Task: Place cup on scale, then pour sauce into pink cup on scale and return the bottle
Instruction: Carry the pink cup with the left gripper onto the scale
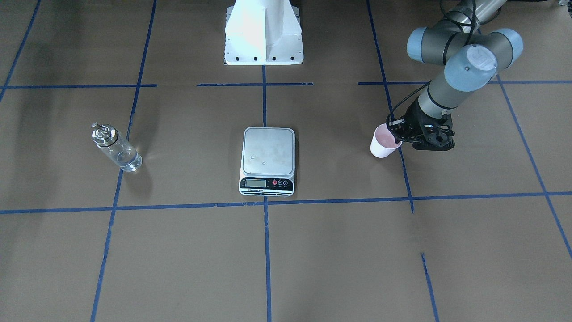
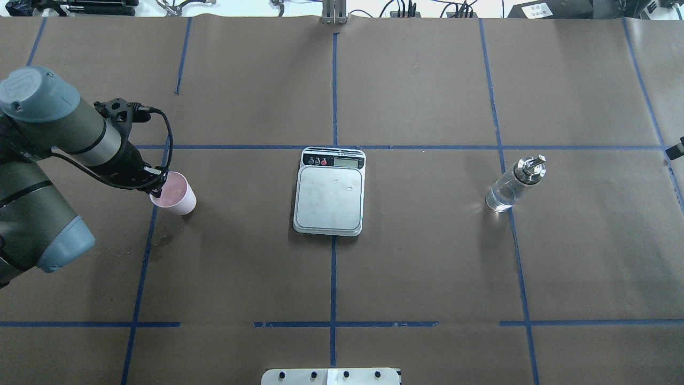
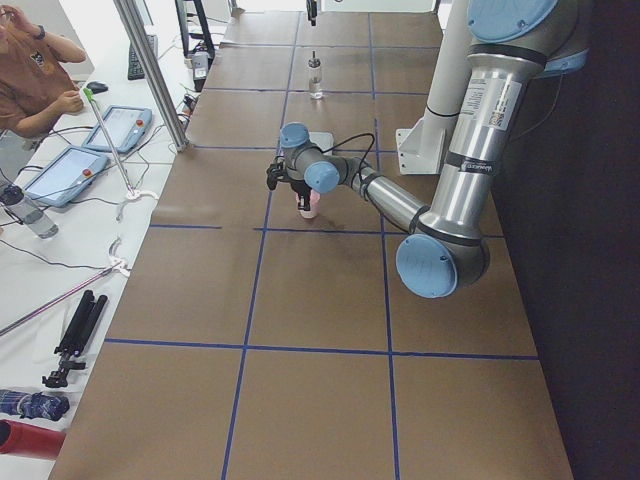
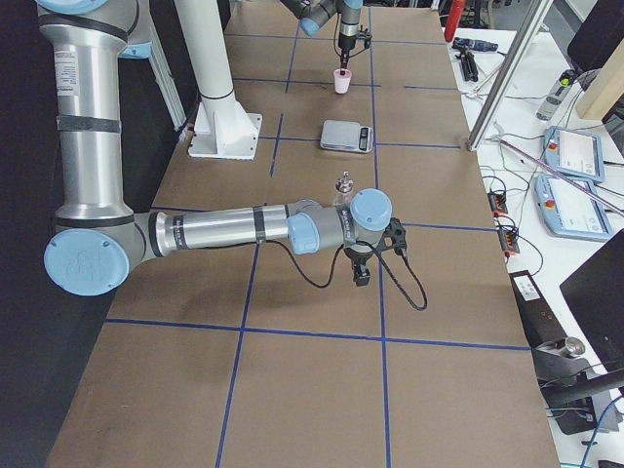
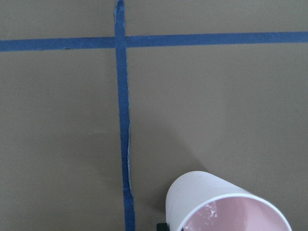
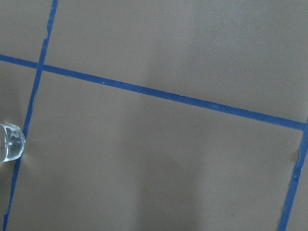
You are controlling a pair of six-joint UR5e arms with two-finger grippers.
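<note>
The small pale pink paper cup (image 1: 383, 145) is gripped at its rim by the left claw (image 1: 397, 137), on the brown counter's (image 1: 313, 250) left side. It is well apart from the flat steel-topped kitchen scale (image 1: 268, 156) at the centre. The clear glass bottle with a silver spout (image 1: 115, 150) stands far right. The state of the right claw (image 4: 361, 275), open or closed, cannot be told.

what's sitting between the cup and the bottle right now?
The scale, roughly midway between cup and bottle in the overhead view. Either side of it, only bare brown paper.
</note>
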